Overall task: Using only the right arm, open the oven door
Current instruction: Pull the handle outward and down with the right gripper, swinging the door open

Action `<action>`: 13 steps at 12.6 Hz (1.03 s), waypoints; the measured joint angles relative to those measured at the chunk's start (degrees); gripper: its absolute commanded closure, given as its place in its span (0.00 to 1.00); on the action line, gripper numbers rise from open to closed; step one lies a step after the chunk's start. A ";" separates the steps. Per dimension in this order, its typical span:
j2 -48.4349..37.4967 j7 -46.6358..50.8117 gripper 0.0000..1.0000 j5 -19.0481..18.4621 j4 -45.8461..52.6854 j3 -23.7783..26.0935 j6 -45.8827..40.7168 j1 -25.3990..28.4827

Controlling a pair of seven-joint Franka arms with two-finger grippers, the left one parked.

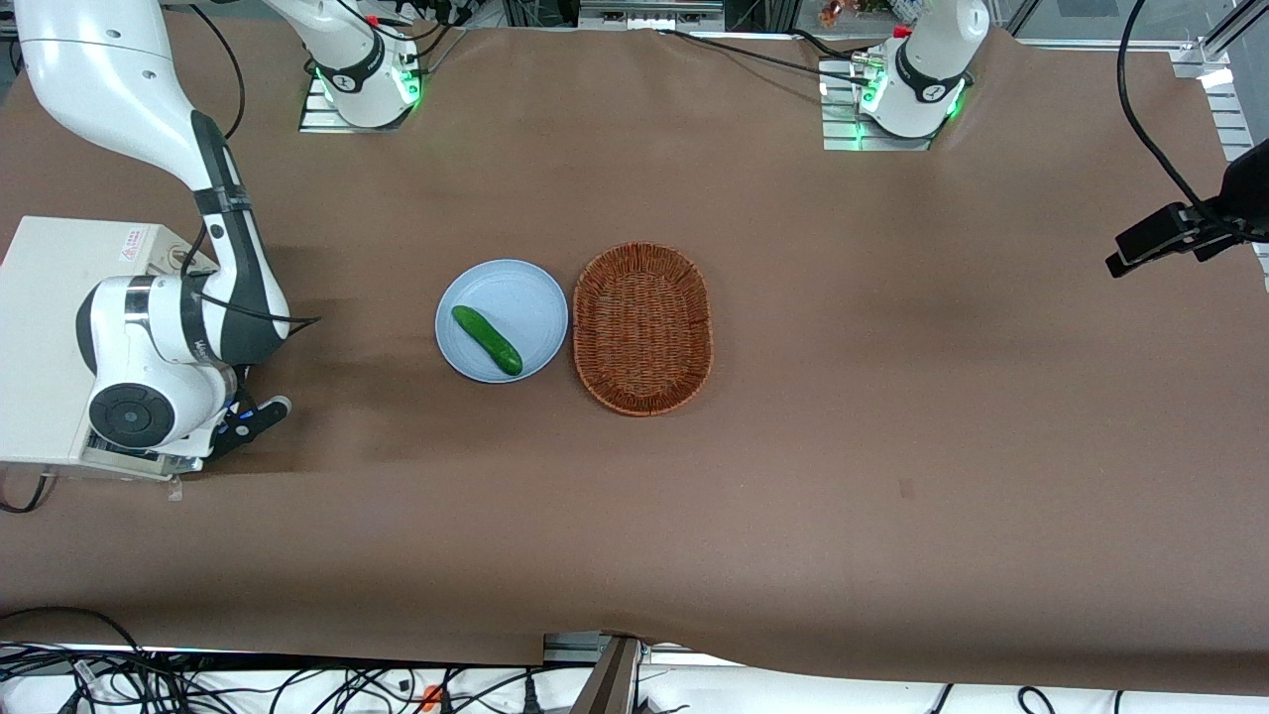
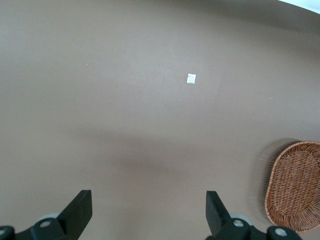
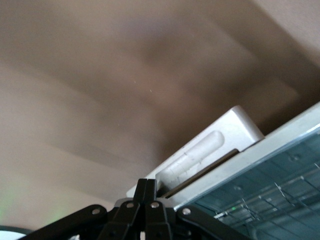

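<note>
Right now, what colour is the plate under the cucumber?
Light blue plate, clearest in the front view. The end effector is by the oven.

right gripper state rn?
Right gripper: shut and empty, at the oven's front edge.

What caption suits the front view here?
Right arm bent low over the white oven, its hand at the oven's front edge; cucumber on blue plate beside wicker basket.
</note>
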 measured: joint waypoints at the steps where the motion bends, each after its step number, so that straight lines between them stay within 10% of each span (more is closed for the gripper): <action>1: 0.50 0.67 1.00 0.69 -0.02 0.06 0.70 0.01; 13: 5.59 5.65 1.00 10.41 -0.11 -1.06 7.31 -0.60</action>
